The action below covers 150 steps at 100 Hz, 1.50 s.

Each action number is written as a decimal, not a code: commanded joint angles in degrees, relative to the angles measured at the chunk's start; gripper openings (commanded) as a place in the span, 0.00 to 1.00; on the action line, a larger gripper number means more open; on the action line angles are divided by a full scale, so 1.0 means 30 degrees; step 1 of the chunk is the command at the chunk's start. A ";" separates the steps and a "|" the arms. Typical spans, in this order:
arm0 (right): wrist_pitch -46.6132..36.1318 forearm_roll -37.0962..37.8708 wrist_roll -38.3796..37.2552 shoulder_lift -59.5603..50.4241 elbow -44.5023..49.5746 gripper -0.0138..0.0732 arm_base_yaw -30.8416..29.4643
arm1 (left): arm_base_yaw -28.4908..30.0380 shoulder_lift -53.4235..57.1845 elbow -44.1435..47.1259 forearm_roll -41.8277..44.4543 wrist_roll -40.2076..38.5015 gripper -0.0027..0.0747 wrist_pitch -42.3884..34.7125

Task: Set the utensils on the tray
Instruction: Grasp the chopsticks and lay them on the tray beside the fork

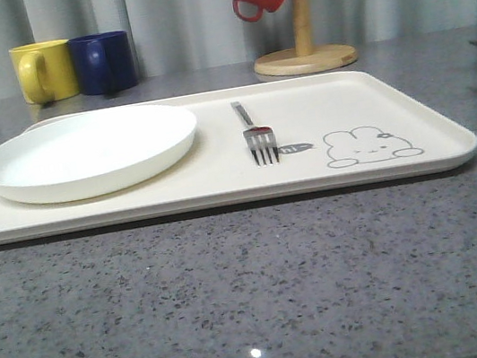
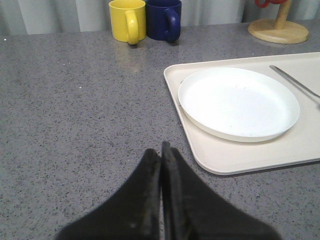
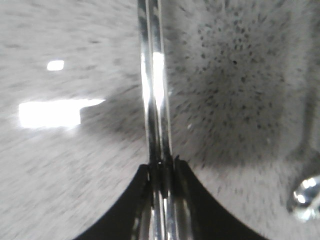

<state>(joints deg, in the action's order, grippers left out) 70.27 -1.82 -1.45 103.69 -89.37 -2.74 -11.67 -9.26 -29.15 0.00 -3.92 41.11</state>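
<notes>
The right gripper (image 3: 162, 167) pinches the chopsticks (image 3: 154, 90), their long axis running straight out over the grey bench (image 3: 240, 75), while the left gripper (image 2: 161, 150), pressed together and empty, hovers beside the tray (image 2: 235, 157).

- From the front we look low across the counter at the tray (image 1: 220, 177), fairly near, mugs behind
- From the left wrist we look down and forward from off the tray's (image 2: 235, 160) left end, sharing the plate (image 2: 238, 102)
- From the right wrist we sit very close above the counter (image 3: 240, 75)
</notes>
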 commanded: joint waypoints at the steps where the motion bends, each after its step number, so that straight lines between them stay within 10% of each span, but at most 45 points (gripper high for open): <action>1: -0.0224 -0.0061 0.0150 -0.2223 -0.0553 0.08 0.0663 | -0.0100 -0.0249 -0.0471 0.0000 -0.0159 0.01 -0.1369; 55: -0.1443 -0.0061 -0.4322 -0.2805 -0.0553 0.08 0.8375 | -0.0100 -0.0249 -0.0471 0.0000 -0.0159 0.01 -0.1369; 120: -0.3612 -0.1327 -0.8676 0.0432 -0.0553 0.09 0.9464 | -0.0100 -0.0249 -0.0471 0.0000 -0.0159 0.01 -0.1369; 150: -0.3823 -0.1210 -0.8676 0.0378 -0.0553 0.62 0.9464 | -0.0100 -0.0249 -0.0471 0.0000 -0.0159 0.01 -0.1369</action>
<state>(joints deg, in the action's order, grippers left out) 60.08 -5.66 -27.30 107.52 -89.47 25.54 -11.67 -9.26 -29.15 0.00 -3.92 41.11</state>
